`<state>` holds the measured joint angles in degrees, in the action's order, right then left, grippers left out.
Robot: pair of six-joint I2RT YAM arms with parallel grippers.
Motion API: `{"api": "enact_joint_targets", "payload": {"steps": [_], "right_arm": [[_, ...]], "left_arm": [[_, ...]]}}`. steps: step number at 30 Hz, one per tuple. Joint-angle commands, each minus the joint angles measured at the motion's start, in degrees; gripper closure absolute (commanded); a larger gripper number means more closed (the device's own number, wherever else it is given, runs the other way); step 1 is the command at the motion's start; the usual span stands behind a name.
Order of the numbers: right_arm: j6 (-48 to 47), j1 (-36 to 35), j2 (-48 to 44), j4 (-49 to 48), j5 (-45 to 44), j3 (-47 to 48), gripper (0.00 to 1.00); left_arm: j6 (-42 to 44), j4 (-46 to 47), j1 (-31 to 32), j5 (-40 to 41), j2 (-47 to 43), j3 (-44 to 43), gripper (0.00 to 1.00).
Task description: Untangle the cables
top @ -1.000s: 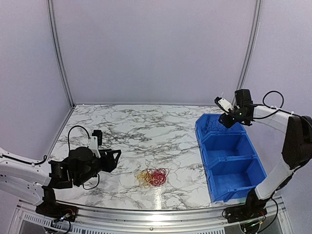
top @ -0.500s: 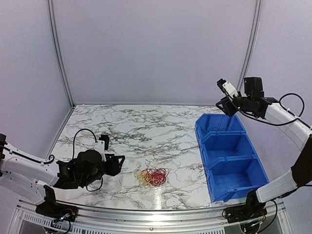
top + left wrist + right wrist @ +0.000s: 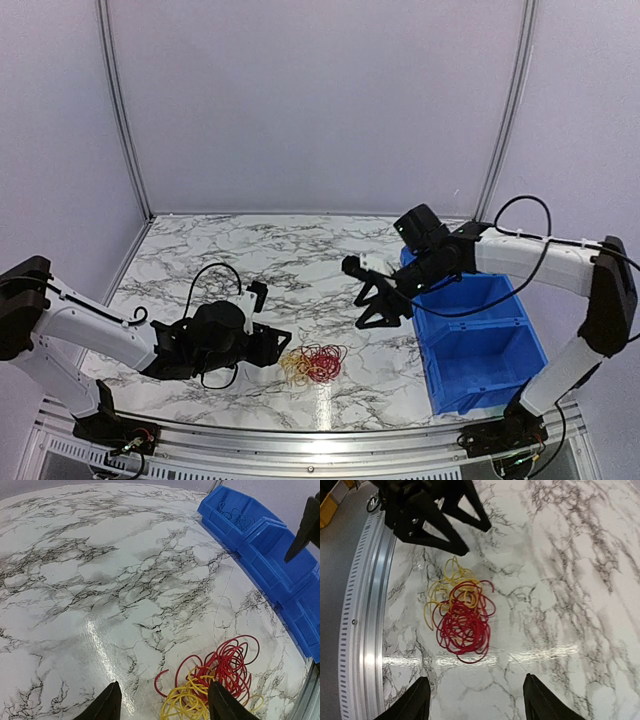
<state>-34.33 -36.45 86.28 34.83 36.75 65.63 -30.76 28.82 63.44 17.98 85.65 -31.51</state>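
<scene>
Top external view, item one: tangled bundle of thin red and yellow wires (image 3: 313, 364), lying flat on the white marble-patterned tabletop (image 3: 300, 250), well apart from the blue three-compartment plastic bin (image 3: 485, 365) and level with its nearest compartment. Long axis: parallel to the table's near edge and crosswise to the bin's length, with the red loops at the bin end and the yellow loops at the far end; coiled, so no single heading, though one red strand strays out on the side away from the bin. Item two: thin dark-blue wire (image 3: 235, 515), in the bin's compartment farthest from the bundle. Item three: left gripper (image 3: 275, 345), low over the table just beside the yellow end, on the side away from the bin; claw spread, nothing between the fingers. Item four: right gripper (image 3: 362, 295), raised between bundle and bin; claw likewise spread and empty. Step in hand, as judged: closing on the bundle to part the two colours. Handling note: pinch yellow strands only with the left and red only with the right, each at an outer loop, not the knotted middle, then draw apart slowly along the long axis so loops slip free rather than cinch.
</scene>
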Motion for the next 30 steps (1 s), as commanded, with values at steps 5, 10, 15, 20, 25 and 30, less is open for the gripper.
{"api": "enact_joint_targets", "payload": {"steps": [5, 10, 15, 20, 25, 30], "right_arm": [[2.91, -6.45, 12.98, 6.68, 5.87, 3.14, 0.34], [5.43, -6.61, 20.81, 8.45, 6.64, 7.16, 0.34], [6.87, -6.59, 23.34, 8.03, 3.92, 8.68, 0.48], [7.69, -6.47, 22.92, 7.11, -0.65, 8.28, 0.52], [8.77, -5.18, 20.79, 5.77, -3.61, 8.14, 0.53], [9.55, -4.69, 18.82, 4.59, -6.40, 7.72, 0.52]], "left_arm": [[-2.02, 0.89, -0.20, 1.68, -0.17, 0.07, 0.39], [-2.29, 0.81, -0.18, 1.02, -0.25, 0.12, 0.39], [-2.52, 0.89, -0.16, 0.81, -0.52, 0.48, 0.39], [-1.99, 0.92, -0.16, 0.76, -0.41, 0.45, 0.39], [-1.39, 0.98, -0.16, 0.44, -0.17, -0.16, 0.39], [-1.22, 0.94, -0.16, -0.67, 0.45, -0.61, 0.39]]}}
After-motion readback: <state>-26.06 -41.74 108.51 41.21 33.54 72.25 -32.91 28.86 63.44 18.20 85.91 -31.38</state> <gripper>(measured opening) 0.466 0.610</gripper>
